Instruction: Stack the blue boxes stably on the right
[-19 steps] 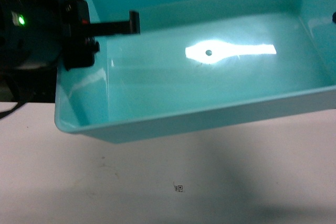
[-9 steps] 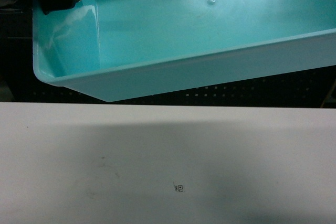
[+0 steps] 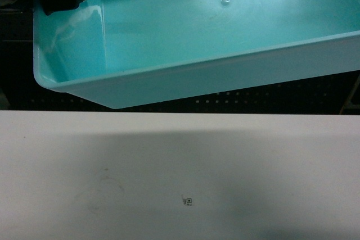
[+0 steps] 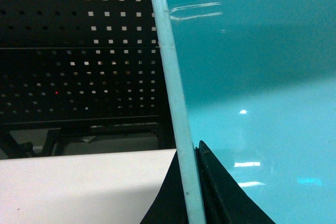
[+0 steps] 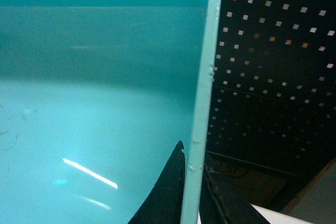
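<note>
The turquoise tub (image 3: pixel 214 43) now hangs well above the worktop (image 3: pixel 169 172), carried between both arms; a second ago it sat lower, with its near wall covering the worktop's far edge, and since half a second ago it has barely shifted, so the lift looks finished or paused. The left tool (image 4: pixel 190 192) is clamped narrow on the tub's left rim, one finger outside the wall and one inside, with the thin rim running straight up between them. The right tool (image 5: pixel 190 192) grips the opposite rim the same way, its dark fingers pinching the pale edge from both sides. In the head view the tub tilts, its open face turned toward the camera and its left corner lower than the right, and only a dark part of the left arm shows by the upper left corner. Behind and beyond each tool stands the black perforated panel (image 4: pixel 79 51); below them lies the pale worktop with a small printed marker (image 3: pixel 189 201) on it. The royal-blue crate is in none of these views, so where the stack must go cannot be told. With the tub clear of the surface, the next stage is probably carrying it rightward and levelling it before setting it down.
</note>
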### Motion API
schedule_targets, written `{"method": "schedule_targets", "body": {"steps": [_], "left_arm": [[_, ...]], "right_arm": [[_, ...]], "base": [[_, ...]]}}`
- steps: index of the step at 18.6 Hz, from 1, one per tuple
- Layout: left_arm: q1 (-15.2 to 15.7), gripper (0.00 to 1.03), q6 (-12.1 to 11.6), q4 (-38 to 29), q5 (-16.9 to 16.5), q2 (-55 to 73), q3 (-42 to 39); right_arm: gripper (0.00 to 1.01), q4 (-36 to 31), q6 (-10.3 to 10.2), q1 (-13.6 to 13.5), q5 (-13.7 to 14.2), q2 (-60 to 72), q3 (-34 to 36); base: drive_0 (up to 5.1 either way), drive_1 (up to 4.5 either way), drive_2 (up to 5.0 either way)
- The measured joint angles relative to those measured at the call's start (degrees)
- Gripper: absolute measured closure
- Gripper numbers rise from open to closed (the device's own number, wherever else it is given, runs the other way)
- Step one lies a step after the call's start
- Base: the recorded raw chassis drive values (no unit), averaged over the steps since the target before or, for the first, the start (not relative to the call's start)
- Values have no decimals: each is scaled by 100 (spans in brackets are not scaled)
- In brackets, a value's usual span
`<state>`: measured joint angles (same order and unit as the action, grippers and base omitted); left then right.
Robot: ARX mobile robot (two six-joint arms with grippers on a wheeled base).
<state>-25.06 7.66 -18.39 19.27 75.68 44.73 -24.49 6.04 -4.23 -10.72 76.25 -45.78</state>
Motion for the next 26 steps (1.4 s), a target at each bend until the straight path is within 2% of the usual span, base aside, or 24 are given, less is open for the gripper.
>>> {"method": "schedule_targets", "body": {"steps": [26], "left_arm": [[-7,101,-22,-7,0,0,0]], "right_arm": [[94,2,-2,2,0,-2,0]], "base": [[-172,-172,-172]]}}
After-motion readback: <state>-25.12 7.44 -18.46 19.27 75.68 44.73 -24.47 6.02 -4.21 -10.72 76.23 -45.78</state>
